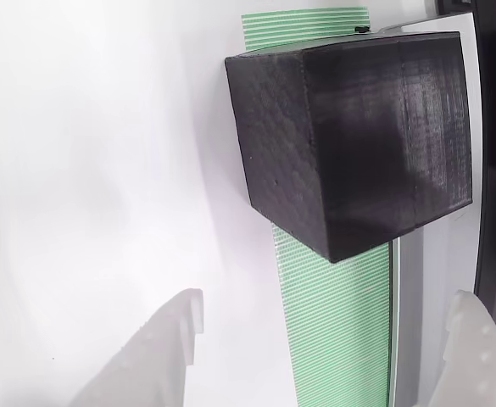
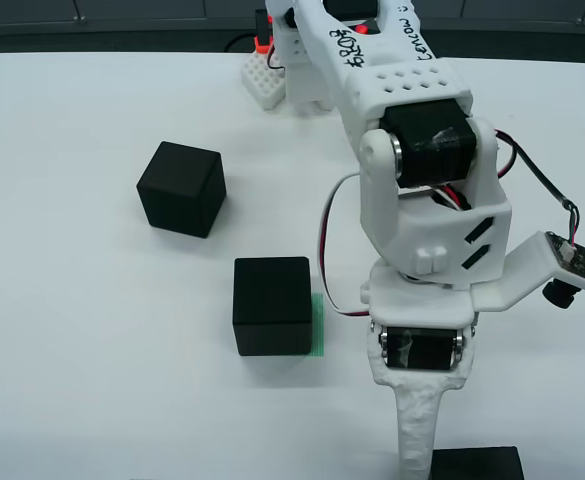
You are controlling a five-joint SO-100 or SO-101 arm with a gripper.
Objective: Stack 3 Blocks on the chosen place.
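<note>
In the view from above, 1 block (image 2: 181,188) sits loose left of centre toward the back of the desk (image 2: 72,330), and a 2nd block (image 2: 272,305) rests on the green-striped chosen place (image 2: 317,325) at centre. A 3rd block (image 2: 477,464) lies at the near right edge beside the hand (image 2: 417,455). In the view that rides on the hand, its fingers (image 1: 167,352) stand apart and empty before that cube, so I judge 1 of 3 placed, 2 left.

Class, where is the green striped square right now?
In the view from above, the green striped square lies near the middle of the table, mostly covered by a black block, left of the gripper.
</note>
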